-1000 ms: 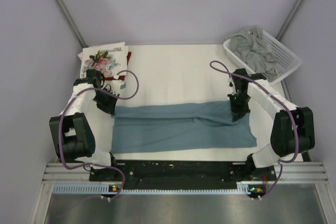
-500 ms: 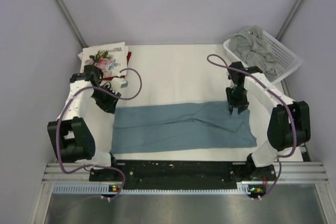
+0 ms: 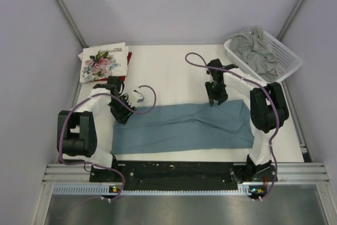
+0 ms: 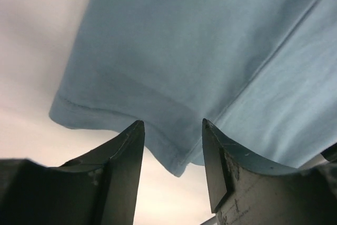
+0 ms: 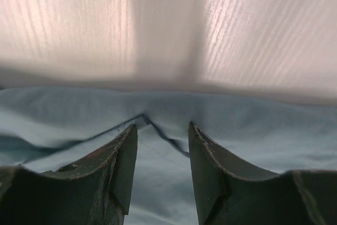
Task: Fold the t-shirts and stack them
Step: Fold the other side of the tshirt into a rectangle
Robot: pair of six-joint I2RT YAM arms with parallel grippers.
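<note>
Two grippers: the left gripper (image 3: 122, 114) and the right gripper (image 3: 216, 98) both have the jaws apart and hold nothing.
Teal shirt: the plain dusty teal-blue t-shirt (image 3: 181, 127) lies flat as a long band across the near part of the white table (image 3: 168, 72).
Left gripper place: low over the far left corner of this shirt; in the left wrist view the hemmed corner lies between its fingers (image 4: 124, 151).
Right gripper place: over the far edge of this shirt, right of the middle, where a seam meets the edge.
Other shirts: the white t-shirt with pink floral print (image 3: 102, 62) lies folded at the far left on the dark red t-shirt (image 3: 129, 56); the grey t-shirt (image 3: 253, 48) is crumpled in the white plastic lattice basket (image 3: 287, 56).
Step in hand: probably the reach to grasp the teal shirt for its next fold.
Next move: each gripper likely needs to go down and close on the edge, catching all layers, not only the top one.
</note>
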